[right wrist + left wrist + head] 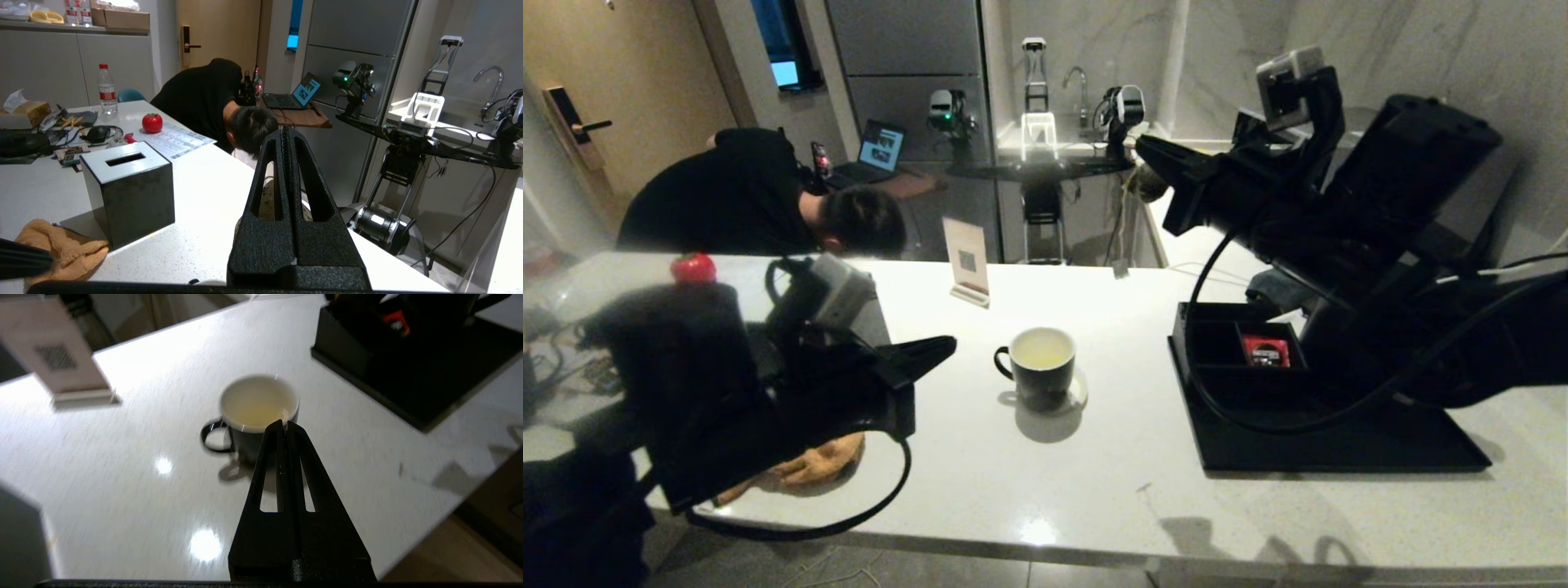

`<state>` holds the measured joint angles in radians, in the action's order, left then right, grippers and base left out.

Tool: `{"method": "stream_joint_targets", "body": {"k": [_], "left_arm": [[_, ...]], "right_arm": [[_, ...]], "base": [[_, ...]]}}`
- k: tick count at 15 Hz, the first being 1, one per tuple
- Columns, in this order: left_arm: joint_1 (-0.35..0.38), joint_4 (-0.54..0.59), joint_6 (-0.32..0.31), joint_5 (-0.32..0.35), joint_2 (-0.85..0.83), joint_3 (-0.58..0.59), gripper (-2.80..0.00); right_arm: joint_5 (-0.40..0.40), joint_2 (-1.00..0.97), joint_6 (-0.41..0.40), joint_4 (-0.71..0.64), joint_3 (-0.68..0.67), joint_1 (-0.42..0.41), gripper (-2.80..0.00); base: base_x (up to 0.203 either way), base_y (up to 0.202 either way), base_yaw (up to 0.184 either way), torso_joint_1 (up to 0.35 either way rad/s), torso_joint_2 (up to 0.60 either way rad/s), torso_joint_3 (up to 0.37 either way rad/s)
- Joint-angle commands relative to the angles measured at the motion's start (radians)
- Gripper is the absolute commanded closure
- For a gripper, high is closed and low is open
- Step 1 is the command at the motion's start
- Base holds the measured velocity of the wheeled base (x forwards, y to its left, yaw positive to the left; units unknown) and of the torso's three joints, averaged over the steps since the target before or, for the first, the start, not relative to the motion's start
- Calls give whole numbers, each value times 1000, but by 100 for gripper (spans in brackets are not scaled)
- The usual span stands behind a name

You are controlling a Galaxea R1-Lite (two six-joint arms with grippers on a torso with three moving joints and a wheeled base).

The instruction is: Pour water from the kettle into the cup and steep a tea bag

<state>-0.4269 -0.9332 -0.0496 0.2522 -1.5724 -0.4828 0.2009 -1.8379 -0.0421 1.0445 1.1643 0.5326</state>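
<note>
Pressed together, the left jaws hold nothing, the right jaws a tea bag by its string. At lower left of the head view, the left gripper (943, 347) points right toward the cup (1037, 369), its tip short of the handle; an orange cloth (805, 469) lies under that arm. Near frame centre the cup stands upright on the white counter (1094, 498), handle pointing left, with pale yellowish water (1041, 349) inside. Whether a tea bag is in it cannot be told. Behind it, up and left, a small card stand (967, 261) shows a QR code, too small to read. At right a black box (1258, 384) holds a red packet (1266, 351) whose print is illegible. The right gripper (1147, 151) is raised at upper right, pointing left, well apart from the cup. The kettle is not made out behind that arm.
</note>
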Motion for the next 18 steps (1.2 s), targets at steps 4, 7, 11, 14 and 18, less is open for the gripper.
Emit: {"method": "stream_joint_targets", "body": {"k": [4,7,11,14,18], "left_arm": [[-76,-218,40,2,-270,-100,0],[-120,-242,60,2,-334,-162,0],[-165,-294,69,0,-392,-212,-280],[-178,-400,85,-6,-457,-255,-280],[-181,-421,85,2,-481,-207,-280]], "right_arm": [[2,11,-2,5,0,0,0],[1,14,-2,5,-1,0,0],[0,14,-4,8,-1,0,0],[0,12,-4,9,0,0,0],[2,12,-4,12,-5,1,0]], "base": [[0,0,0,0,0,0],[0,0,0,0,0,0],[0,0,0,0,0,0],[0,0,0,0,0,0],[0,0,0,0,0,0]]}}
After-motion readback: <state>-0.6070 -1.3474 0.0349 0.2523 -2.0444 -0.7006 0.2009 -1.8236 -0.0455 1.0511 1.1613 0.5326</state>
